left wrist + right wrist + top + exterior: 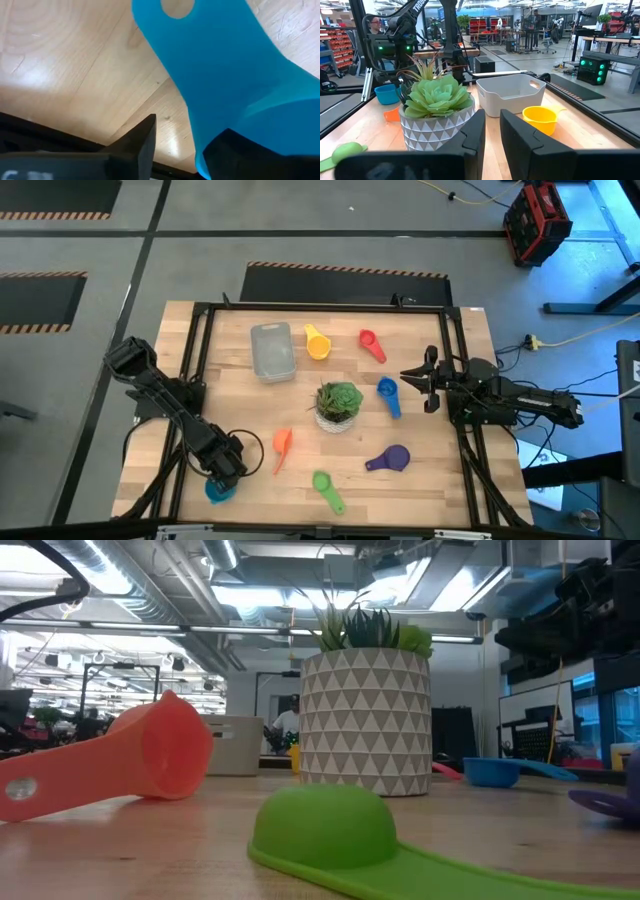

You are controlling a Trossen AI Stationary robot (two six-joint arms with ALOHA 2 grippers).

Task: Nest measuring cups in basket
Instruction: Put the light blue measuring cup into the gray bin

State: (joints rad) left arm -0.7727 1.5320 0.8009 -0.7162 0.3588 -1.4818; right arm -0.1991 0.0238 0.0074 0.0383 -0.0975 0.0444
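Barely begun, judging by the layout: the small translucent grey-white rectangular plastic basket (272, 350) sits empty toward the far left of the wooden worktop (430, 480), with nothing nested in it yet

Scattered loose across the worktop, all outside the basket:
- small yellow plastic measuring cup (317, 342), just beside the basket
- small red plastic measuring cup (371, 344), farther along the far side
- blue plastic measuring cup (388, 394), beside the white triangle-patterned pot with a green leafy plant (338, 406)
- purple plastic measuring cup (390, 459), toward the near right
- green plastic measuring cup (326, 488), at the near edge
- orange plastic measuring cup (282, 447), lying on its side near the left arm

Down at the near left corner, the left gripper (222, 472) over the light blue plastic measuring cup (235, 75); in the left wrist view, jaws set on either side of the cup's rim, apparently closing on it, though firm contact cannot be confirmed

Waiting at the right edge, the right gripper (428, 377), jaws nearly together with only a narrow gap, holding nothing

Left to do, by this reckoning: all seven cups to be carried over and stacked in the basket, probably largest first, the light blue one looking like the first pick
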